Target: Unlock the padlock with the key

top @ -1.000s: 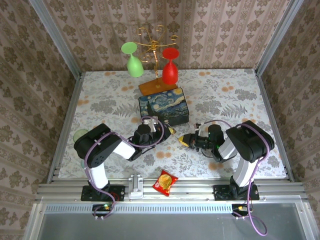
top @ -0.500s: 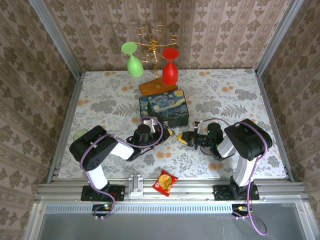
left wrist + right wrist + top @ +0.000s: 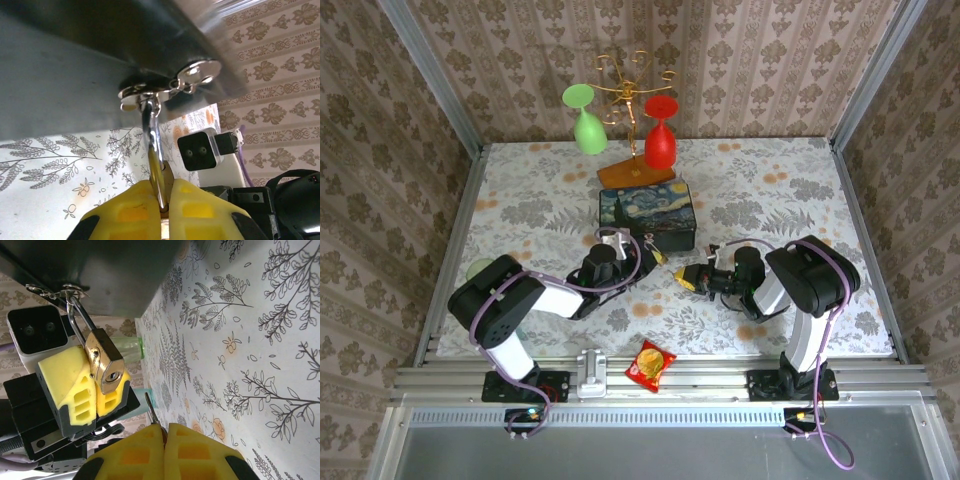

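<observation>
1. Your left hand (image 3: 161, 202) is clamped on the padlock (image 3: 104, 365), which hangs by its shackle (image 3: 150, 130) from the hasp (image 3: 170, 87) on the starry painted box (image 3: 647, 215). I reckon that's to steady it, keyhole turned toward the key.
2. Your right hand (image 3: 165, 440) is pinched together on the key (image 3: 150, 410). The tip pokes out, near the lock but not touching.
3. In the left wrist view the lock body is buried between the pads. Most of the key is hidden in the grip too, and from the top both are too tiny to read.

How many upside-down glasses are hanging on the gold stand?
2. The green glass hangs tilted on the left side of the stand. The red glass hangs on its right side. Both are behind the painted box. None seems hidden.
</observation>
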Available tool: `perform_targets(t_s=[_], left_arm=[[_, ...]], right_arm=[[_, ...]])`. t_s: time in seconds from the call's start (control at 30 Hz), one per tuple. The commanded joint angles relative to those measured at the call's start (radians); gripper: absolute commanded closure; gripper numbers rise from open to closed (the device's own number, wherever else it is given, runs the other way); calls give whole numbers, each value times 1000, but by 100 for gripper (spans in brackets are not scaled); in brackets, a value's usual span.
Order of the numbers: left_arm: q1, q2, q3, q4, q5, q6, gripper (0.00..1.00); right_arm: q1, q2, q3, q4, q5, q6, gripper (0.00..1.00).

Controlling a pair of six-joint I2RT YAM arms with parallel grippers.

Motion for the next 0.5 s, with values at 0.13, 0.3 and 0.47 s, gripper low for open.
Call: perform_targets(t_s=[0.13,0.3,0.47], left_arm=[[-9,-12,19,95,14,-21,100],[-15,-6,13,119,17,-32,100],[-17,15,0,162,14,-46,100]], right_arm=[[0,-37,18,27,-27,5,100],[-3,-50,22,27,-19,14,100],[-7,-69,29,26,-18,22,100]])
